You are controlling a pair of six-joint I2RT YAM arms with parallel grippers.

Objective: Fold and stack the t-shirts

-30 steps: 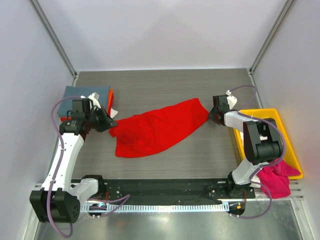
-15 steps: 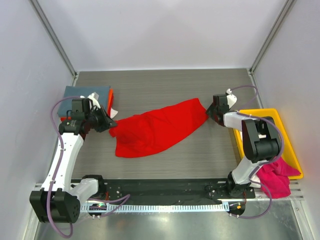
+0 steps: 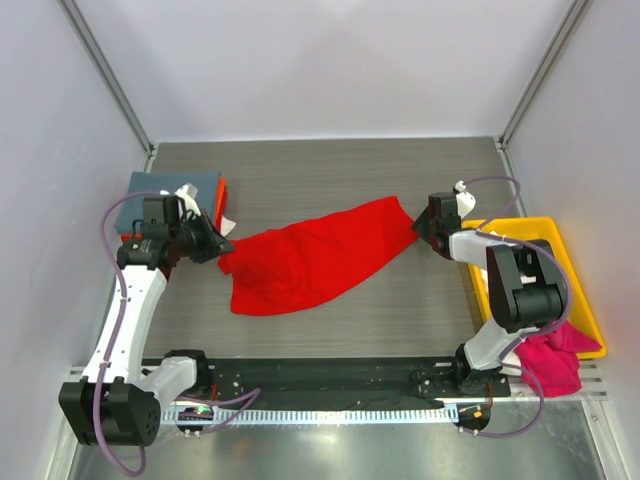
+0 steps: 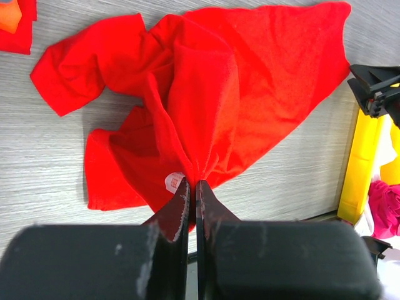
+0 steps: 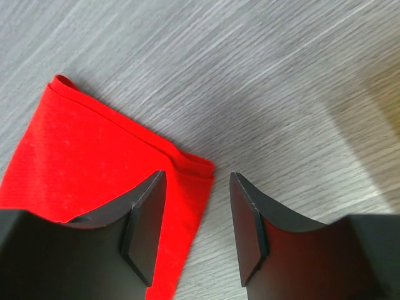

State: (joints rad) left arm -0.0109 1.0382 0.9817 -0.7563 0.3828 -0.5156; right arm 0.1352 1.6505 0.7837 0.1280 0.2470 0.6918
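A bright red t-shirt point(image 3: 318, 258) lies crumpled and stretched diagonally across the middle of the table. My left gripper point(image 3: 217, 247) is shut on a bunched fold of its left edge; in the left wrist view the left gripper point(image 4: 192, 185) pinches the red t-shirt point(image 4: 206, 94) beside a small white label. At the shirt's far right corner, my right gripper point(image 3: 423, 228) stands open. In the right wrist view the right gripper point(image 5: 197, 182) straddles the hemmed corner of the red t-shirt point(image 5: 94, 156), which lies flat on the table.
A folded grey-blue t-shirt point(image 3: 160, 192) with orange point(image 3: 222, 192) and white cloth point(image 3: 187, 195) beside it lies at the back left. A yellow tray point(image 3: 575, 290) stands at the right, with a magenta t-shirt point(image 3: 552, 362) hanging over its near end.
My right gripper's jaws have spread wider and it has shifted slightly nearer. The red shirt's right corner now rests on the table. The left arm has held still.
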